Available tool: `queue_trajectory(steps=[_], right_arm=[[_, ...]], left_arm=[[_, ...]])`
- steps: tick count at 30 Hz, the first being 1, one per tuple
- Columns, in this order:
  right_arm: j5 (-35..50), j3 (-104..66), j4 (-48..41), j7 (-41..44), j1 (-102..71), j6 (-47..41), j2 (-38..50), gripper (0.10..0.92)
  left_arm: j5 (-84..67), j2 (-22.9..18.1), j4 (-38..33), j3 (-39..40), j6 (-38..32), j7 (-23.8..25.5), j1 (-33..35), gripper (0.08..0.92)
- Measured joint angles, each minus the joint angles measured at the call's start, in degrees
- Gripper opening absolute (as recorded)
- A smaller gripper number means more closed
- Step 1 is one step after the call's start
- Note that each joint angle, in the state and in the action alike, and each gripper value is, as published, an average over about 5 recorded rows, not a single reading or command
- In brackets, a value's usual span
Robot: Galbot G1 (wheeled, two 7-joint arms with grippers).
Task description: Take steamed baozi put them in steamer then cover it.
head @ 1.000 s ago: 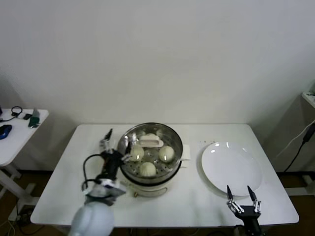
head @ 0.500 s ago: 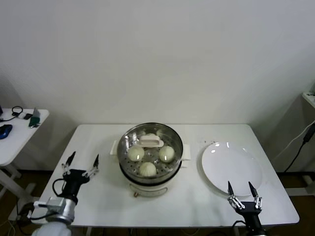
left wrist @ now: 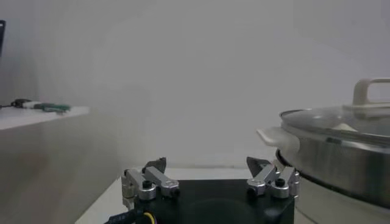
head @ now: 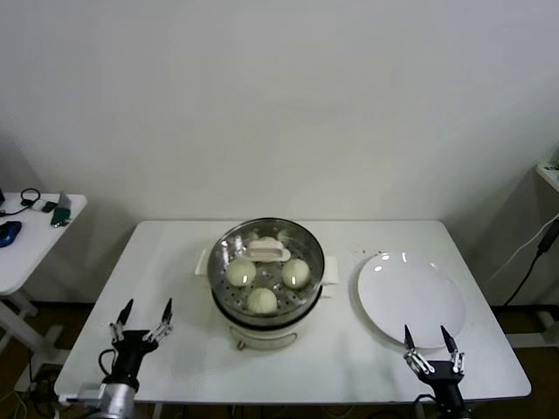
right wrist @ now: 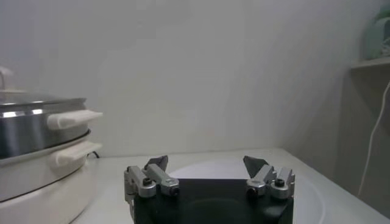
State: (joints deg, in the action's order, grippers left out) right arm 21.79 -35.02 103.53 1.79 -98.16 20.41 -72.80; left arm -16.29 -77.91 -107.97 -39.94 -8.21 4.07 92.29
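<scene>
The steamer stands mid-table, its steel pot on a white base. The cover rests on the pot, glass with a cream handle. Through the glass three steamed baozi show clearly. My left gripper hangs open and empty at the table's front-left edge, well clear of the steamer. My right gripper is open and empty at the front right. The left wrist view has the left gripper beside the covered steamer. The right wrist view has the right gripper facing the plate.
An empty white plate lies to the right of the steamer, just beyond my right gripper; it also shows as the plate in the right wrist view. A small side table with small items stands off to the left.
My left arm has pulled back from beside the steamer to the table's front-left edge and dropped lower. The right gripper has barely moved. The cover and buns have not moved.
</scene>
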Motion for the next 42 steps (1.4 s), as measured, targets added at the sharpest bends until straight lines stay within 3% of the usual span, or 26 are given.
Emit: queue_trajectory(steps=[42], right_arm=[[0.79, 0.57, -0.36, 0.31, -1.00, 1.49, 0.23, 0.823]], left_arm=[[-2.17, -0.86, 1.74, 1.37, -3.96, 1.01, 1.78, 0.823]])
